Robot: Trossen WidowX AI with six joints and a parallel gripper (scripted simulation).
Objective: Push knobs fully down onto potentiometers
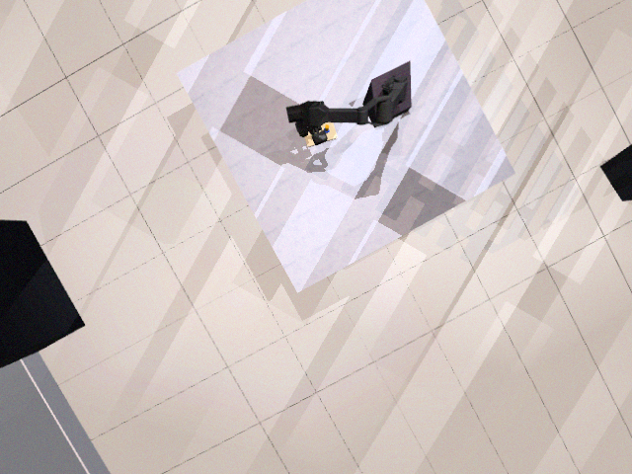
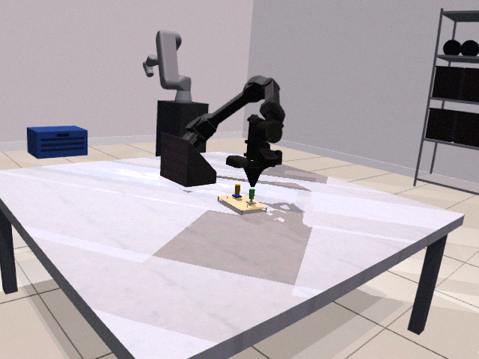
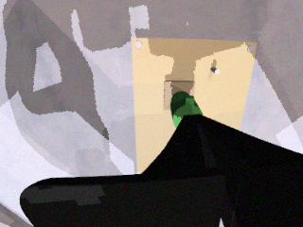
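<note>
Lies beneath two plain walls, in pale tiles, one blue cabinet (image 2: 58,143) standing on them; to the side, one shelf rack (image 2: 435,55) with two black balls in sight. Under the work, one marbled table (image 1: 326,229) (image 2: 193,305), streaked with light and shade. Above it, two fingers (image 1: 312,133) (image 2: 253,184), closed together on nothing, pointing straight down just over one green knob (image 2: 251,194) (image 3: 180,106); whether touching, cannot tell. Below that knob, bare shaft showing. Near it, one orange knob (image 1: 326,126) (image 2: 237,189) upright over one blue potentiometer (image 1: 327,130) (image 2: 236,196). Beneath both, one circuit board (image 1: 333,135) (image 2: 232,201) (image 3: 147,118) on short legs on the table. Farther out, one black arm (image 1: 344,115) (image 2: 228,108), rising from its base, bent high, then dropping steeply.
</note>
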